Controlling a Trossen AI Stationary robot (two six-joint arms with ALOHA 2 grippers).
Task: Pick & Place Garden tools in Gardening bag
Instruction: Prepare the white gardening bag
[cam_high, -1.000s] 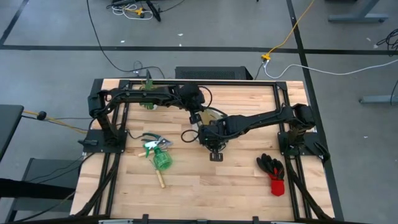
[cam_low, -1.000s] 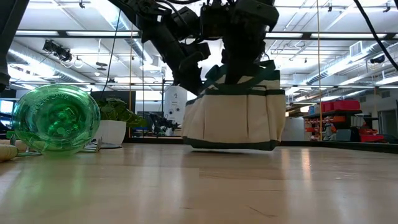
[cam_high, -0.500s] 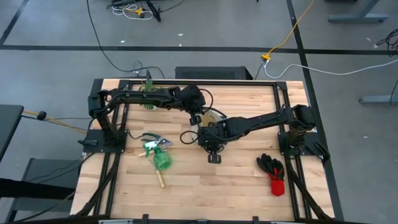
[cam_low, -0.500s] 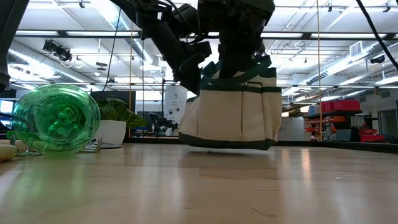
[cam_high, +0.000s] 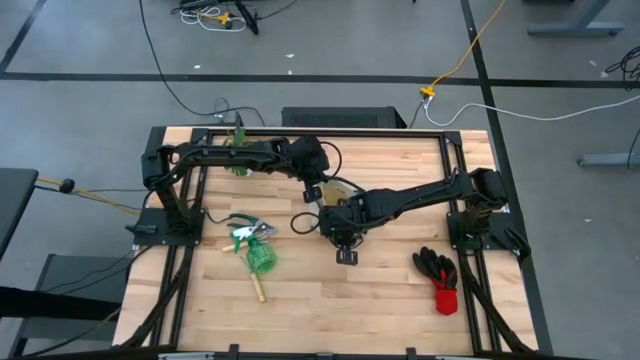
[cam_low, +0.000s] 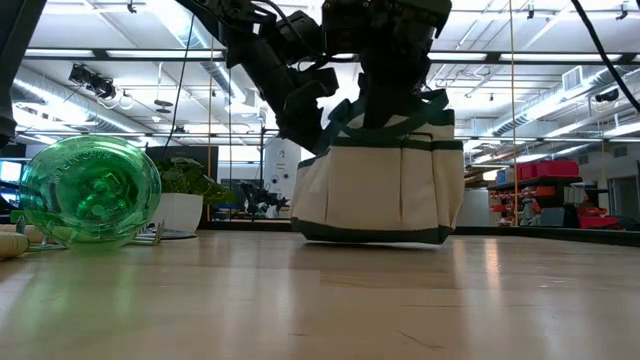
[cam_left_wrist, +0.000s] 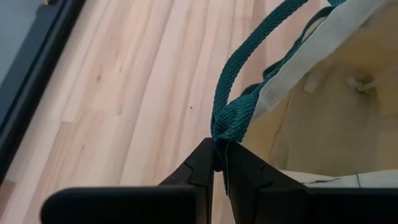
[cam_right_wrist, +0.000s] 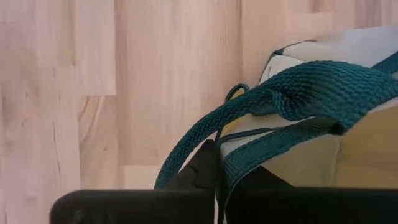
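Observation:
The cream gardening bag (cam_low: 380, 190) with dark green trim stands mid-table, mostly hidden under both arms in the high view (cam_high: 345, 190). My left gripper (cam_left_wrist: 217, 158) is shut on one green loop handle. My right gripper (cam_right_wrist: 219, 168) is shut on the bag's green-trimmed rim. Left of the bag lie the pruning shears (cam_high: 245, 225), a rounded green item (cam_high: 260, 257) on its side, and a wooden-handled rake (cam_high: 257, 288). The black-and-red gloves (cam_high: 440, 272) lie near the right edge. My left gripper pinches the green webbing handle (cam_left_wrist: 222, 127) between its two fingers, where the strap bunches near the bag's rim. The fingers slant down from the table's left. The strap rises away from them in a slack loop. My right gripper pinches the bag's top edge with its green trim (cam_right_wrist: 239, 163) between its two fingers, coming from above and pointing steeply down. The other loop handle (cam_right_wrist: 292, 87) drapes over the rim just past the fingers. The bag stays upright below; whether its bottom rests on the table I cannot tell.
A small potted plant (cam_high: 237, 150) stands at the far left, behind the left arm (cam_high: 240, 155). Bare wood lies along the table's near side (cam_high: 350, 310) between the tools and the gloves. Black frame rails run along the table's edges.
The bag has shifted a little under the two holds: now it shows slightly wider than half a second ago in the low view. Both grippers have stayed nearly in place, holding the bag.

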